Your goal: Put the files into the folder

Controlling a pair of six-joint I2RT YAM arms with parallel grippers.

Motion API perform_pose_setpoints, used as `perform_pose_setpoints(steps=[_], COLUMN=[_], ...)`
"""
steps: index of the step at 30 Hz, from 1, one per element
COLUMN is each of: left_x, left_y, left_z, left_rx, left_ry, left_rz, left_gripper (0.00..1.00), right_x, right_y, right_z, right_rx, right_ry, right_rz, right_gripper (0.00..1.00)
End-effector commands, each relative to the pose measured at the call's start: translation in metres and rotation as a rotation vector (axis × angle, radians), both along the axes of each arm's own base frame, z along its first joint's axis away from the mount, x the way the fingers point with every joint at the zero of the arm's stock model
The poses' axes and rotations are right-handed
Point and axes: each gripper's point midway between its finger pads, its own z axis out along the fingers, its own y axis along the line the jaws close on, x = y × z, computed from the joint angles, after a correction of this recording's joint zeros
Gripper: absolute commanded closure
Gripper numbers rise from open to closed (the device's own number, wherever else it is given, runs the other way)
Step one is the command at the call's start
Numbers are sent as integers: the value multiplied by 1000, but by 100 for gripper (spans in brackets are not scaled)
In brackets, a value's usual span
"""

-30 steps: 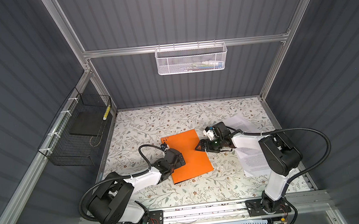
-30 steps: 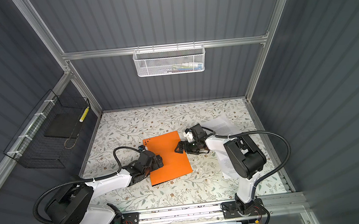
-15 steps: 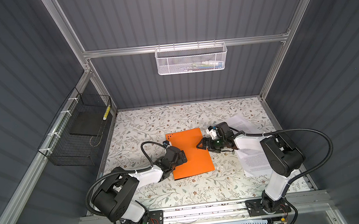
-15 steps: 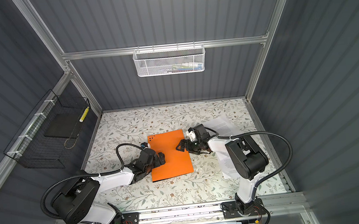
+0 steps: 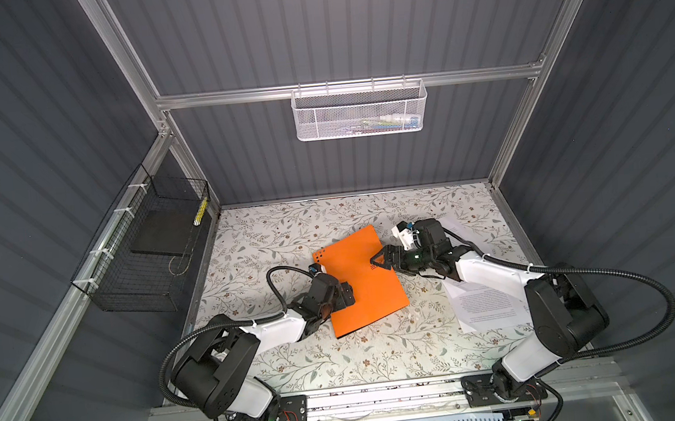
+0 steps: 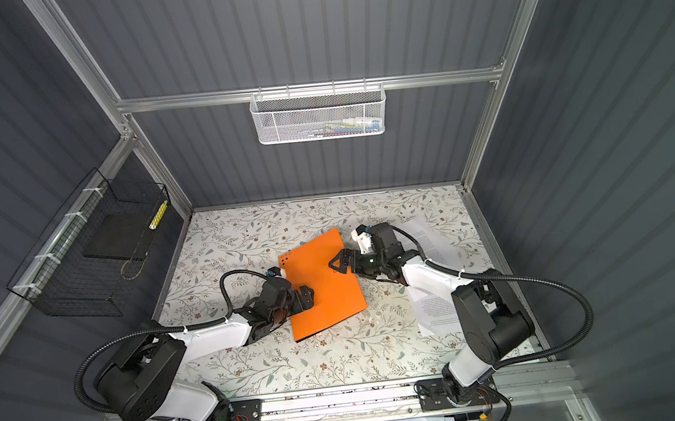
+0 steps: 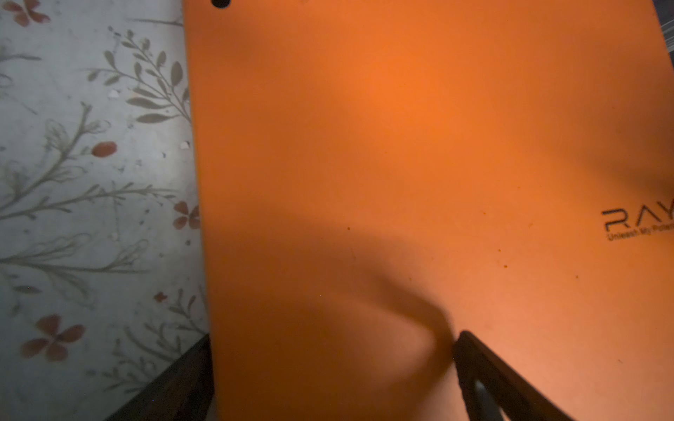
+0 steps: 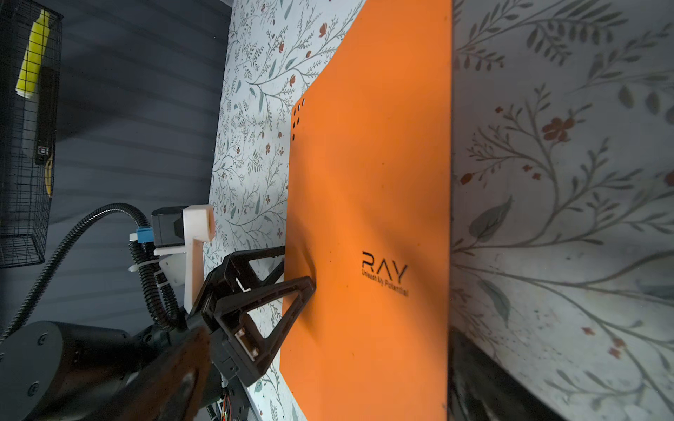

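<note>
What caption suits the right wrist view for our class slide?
Left gripper, jaws open, straddles the orange folder's edge on the flowered table.

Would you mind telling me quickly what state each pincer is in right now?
Left pincer: open, jaws either side of the edge of the orange folder, not clamped.
Right pincer: open, holding nothing, at the folder's opposite edge.

A robotics lab test cell: grey ribbed panels and aluminium framing box in a floral-papered counter, wire baskets hang above the counter's back and left edges, and two robot arms are bolted along its front.
</note>
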Motion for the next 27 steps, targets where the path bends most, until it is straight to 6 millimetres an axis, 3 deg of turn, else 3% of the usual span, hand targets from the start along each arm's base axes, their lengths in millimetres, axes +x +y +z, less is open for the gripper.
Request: perform_pose_setpoints(steps=[1, 6, 11, 18, 21, 27], left_x=[1, 1, 0, 0, 1, 4], left_y=[-37, -38, -34, -13, -12, -16], left_z=[42, 39, 39, 38, 38, 22], left_rx=[-140, -137, -114, 33, 25, 26], left_ry=[-60, -59, -56, -50, -57, -33], left_rz=[-106, -111, -103, -77, -68, -63], left_gripper=[0, 0, 0, 0, 0, 0], right_x=[-20, -25, -32, -29, -25, -16], right_y=[13, 2, -38, -81, -79, -54], right_z=[3, -21, -50, -70, -70, -86], right_rx=[2, -100, -343, -625, -621, -482], right_ry=[32, 79, 90, 93, 79, 89], right_rz=[88, 70, 12, -27, -28, -9], right_gripper=[2, 1, 1, 1, 1, 1])
